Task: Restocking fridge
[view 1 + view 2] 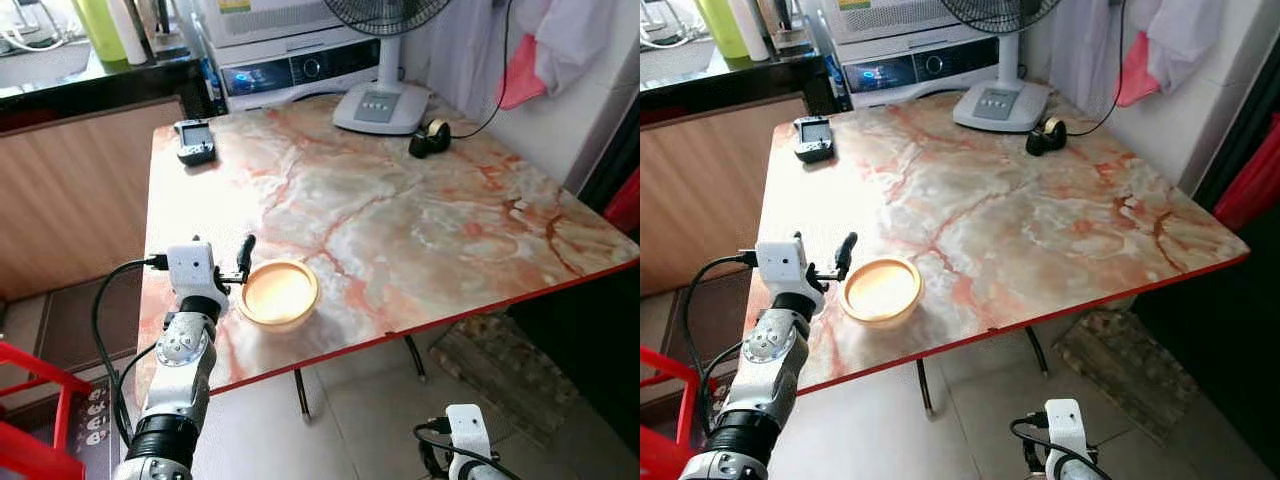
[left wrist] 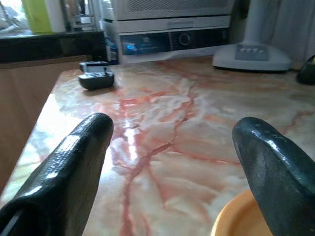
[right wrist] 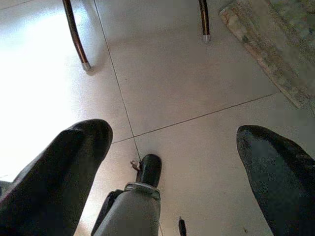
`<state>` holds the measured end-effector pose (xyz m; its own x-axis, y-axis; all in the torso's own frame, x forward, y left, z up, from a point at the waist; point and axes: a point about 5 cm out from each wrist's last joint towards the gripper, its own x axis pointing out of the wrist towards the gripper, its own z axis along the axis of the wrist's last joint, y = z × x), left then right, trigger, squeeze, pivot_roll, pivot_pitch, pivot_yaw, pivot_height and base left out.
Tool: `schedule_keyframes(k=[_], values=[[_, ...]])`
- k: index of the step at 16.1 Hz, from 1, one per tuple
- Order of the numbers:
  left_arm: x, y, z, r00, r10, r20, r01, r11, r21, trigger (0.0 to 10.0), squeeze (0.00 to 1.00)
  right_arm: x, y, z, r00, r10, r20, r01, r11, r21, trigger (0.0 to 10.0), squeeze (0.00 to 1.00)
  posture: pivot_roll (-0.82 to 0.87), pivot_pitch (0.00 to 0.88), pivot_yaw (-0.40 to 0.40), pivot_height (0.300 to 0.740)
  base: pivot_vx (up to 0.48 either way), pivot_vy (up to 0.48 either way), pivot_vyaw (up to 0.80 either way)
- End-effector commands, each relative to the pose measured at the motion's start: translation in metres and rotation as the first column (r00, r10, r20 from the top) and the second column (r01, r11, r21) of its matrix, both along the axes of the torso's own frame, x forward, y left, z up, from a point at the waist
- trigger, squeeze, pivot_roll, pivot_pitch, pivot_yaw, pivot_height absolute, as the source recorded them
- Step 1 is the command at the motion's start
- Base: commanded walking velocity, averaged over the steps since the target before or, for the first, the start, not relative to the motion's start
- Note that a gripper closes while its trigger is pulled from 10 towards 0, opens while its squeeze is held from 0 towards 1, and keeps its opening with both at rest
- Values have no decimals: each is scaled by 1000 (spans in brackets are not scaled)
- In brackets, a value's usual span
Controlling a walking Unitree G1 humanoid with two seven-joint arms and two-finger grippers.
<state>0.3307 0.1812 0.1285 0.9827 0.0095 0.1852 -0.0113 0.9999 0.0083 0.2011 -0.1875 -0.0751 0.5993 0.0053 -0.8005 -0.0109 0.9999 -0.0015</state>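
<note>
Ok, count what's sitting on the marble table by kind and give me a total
Bowl: 1, orange, at the near edge by the left gripper
Fan: 1
Tape dispenser: 1
Small grey device: 1
Total: 4

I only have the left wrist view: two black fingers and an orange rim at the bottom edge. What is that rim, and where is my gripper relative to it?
Observer: It is a shallow orange bowl near the table's front edge. The left gripper, open, sits at the bowl's left rim, not closed on it.
Operator: Anything inside the bowl?
Observer: From the head views it looks empty.
Operator: Where is my right arm?
Observer: Hanging low beside the table, right gripper open and pointing at the tiled floor near the table legs.
Operator: Anything else on the table past the fan base?
Observer: A black tape dispenser sits just right of the fan base.
</note>
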Motion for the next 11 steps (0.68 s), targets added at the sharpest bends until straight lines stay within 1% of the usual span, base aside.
schedule_keyframes(k=[1,2,3,4,9,10,11], values=[[-2,8,-1,999,37,-4,-36,998,59,10000,0,-2,3,-1,1000,-5,-1,5,1000,11,10000,0,-15,0,67,740,0,0,0],[-2,9,-2,999,52,-5,-51,992,113,10000,0,-1,3,-1,1000,-6,2,6,1000,17,10000,0,-15,0,67,740,0,0,0],[-2,9,-7,998,49,-35,-42,985,165,10000,0,-1,4,-1,1000,-11,11,11,1000,26,10000,0,-15,0,67,740,0,0,0],[-3,6,-9,999,31,-43,-23,983,180,10000,0,0,4,0,1000,-13,18,13,999,30,10000,0,-12,0,65,740,0,0,0],[-1,0,-6,1000,14,-25,-10,984,177,10000,0,1,4,1,1000,-15,25,14,999,35,10000,0,-7,0,61,740,0,0,0],[-1,1,-6,999,20,-30,-14,984,176,10000,0,2,4,1,1000,-13,26,12,999,37,10000,0,-6,0,61,740,0,0,0],[1,2,-9,998,29,-63,-17,983,181,10000,0,2,4,1,1000,-12,28,11,999,38,10000,0,-5,0,60,740,0,0,0]])
